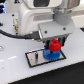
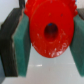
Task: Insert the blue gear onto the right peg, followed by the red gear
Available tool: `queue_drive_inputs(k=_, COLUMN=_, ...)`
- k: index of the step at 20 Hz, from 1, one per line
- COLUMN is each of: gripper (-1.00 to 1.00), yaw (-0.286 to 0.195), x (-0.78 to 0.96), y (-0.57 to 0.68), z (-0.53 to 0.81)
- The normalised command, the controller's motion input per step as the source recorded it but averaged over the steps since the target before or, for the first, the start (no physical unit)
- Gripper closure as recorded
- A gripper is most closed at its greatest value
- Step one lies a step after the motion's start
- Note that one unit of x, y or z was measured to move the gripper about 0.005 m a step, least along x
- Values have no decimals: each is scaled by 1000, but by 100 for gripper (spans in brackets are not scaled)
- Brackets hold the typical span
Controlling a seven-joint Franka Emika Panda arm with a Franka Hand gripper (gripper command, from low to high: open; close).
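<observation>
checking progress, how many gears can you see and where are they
2. The blue gear lies on the grey plate, toward the exterior view's right. The red gear is held in the gripper directly above it.

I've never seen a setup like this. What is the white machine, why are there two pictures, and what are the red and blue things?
The white machine is a robot arm; its gripper works like a two-fingered hand. One picture comes from a camera standing off to the side, the other from a camera on the arm's wrist, looking down between the fingers. On the white table lies a grey plate with a black rim. A flat blue gear already sits on that plate. The gripper is squeezing a smaller red gear between its green pads, right above the blue one. Whether the two gears touch, I cannot tell.
</observation>
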Motion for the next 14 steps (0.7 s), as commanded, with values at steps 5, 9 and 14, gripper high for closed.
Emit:
queue_drive_inputs(k=5, gripper=100, yaw=0, x=211, y=-121, z=10)
queue_drive_inputs(k=9, gripper=100, yaw=0, x=342, y=-74, z=3)
queue_drive_inputs(k=14, gripper=100, yaw=0, x=340, y=-61, z=-117)
